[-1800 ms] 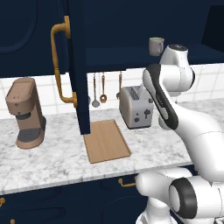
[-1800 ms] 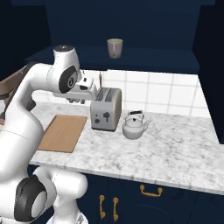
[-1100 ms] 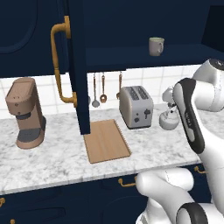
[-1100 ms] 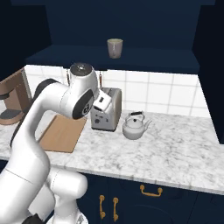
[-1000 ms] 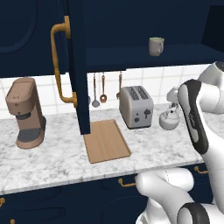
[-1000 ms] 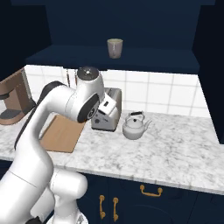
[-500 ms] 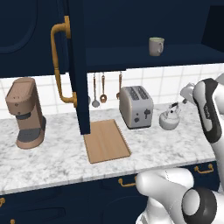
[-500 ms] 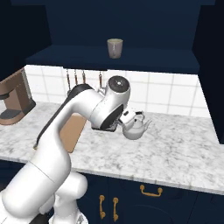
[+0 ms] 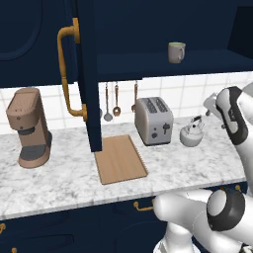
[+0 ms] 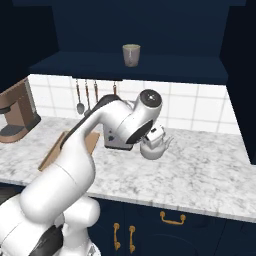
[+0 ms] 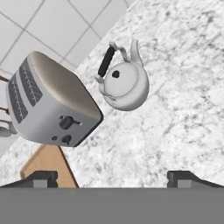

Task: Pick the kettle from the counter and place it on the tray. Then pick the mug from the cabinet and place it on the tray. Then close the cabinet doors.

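In the right base view the white arm covers most of the boxy silver toaster (image 10: 111, 140), the middle of the light-brown wooden tray (image 10: 60, 148) and part of the squat silvery-white kettle (image 10: 154, 148). The hand view's edge cuts off that tray (image 11: 48, 165). The brown coffee machine (image 10: 15, 112) is cropped at left.

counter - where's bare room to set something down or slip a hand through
Bare counter lies between the coffee machine and the tray, and right of the kettle. The tray is bare. It is crowded where toaster and kettle stand close.
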### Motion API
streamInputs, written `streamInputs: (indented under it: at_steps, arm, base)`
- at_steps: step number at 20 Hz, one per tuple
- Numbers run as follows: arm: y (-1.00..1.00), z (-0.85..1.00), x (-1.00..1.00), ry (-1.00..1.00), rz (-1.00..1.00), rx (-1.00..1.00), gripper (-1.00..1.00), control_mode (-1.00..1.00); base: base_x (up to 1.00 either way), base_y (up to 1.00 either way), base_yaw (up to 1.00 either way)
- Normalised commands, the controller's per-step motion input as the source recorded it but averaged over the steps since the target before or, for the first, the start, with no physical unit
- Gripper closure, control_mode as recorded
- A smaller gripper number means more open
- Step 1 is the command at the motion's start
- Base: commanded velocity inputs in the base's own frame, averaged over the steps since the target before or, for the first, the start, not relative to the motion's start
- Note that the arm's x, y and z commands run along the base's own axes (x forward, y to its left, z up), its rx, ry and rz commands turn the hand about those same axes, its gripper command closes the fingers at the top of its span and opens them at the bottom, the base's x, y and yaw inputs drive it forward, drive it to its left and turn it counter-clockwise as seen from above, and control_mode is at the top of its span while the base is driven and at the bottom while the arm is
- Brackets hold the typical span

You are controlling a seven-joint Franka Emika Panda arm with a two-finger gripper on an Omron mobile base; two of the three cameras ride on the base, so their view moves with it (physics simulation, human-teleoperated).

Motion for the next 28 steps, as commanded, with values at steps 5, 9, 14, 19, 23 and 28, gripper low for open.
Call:
streamInputs:
  at_steps: [5, 9, 14, 19, 23, 28]
  arm:
    - [-0.01, -0.25, 0.40, 0.07, -0.08, 0.01, -1.00, -1.00]
    - [0.00, -0.24, 0.34, 0.07, -0.10, 0.01, -1.00, -1.00]
    - [-0.01, -0.18, 0.33, 0.08, -0.13, 0.01, -1.00, -1.00]
    - [-0.08, -0.18, 0.35, 0.08, -0.11, 0.01, -1.00, -1.00]
    - [-0.09, -0.13, 0.28, 0.02, -0.08, 0.02, -1.00, -1.00]
    - [-0.17, -0.16, 0.25, 0.00, -0.04, 0.02, -1.00, -1.00]
  base:
    - [0.00, 0.00, 0.00]
    - [0.00, 0.00, 0.00]
    - [0.00, 0.00, 0.00]
    - [0.00, 0.00, 0.00]
    - [0.00, 0.00, 0.00]
    - [0.00, 0.00, 0.00]
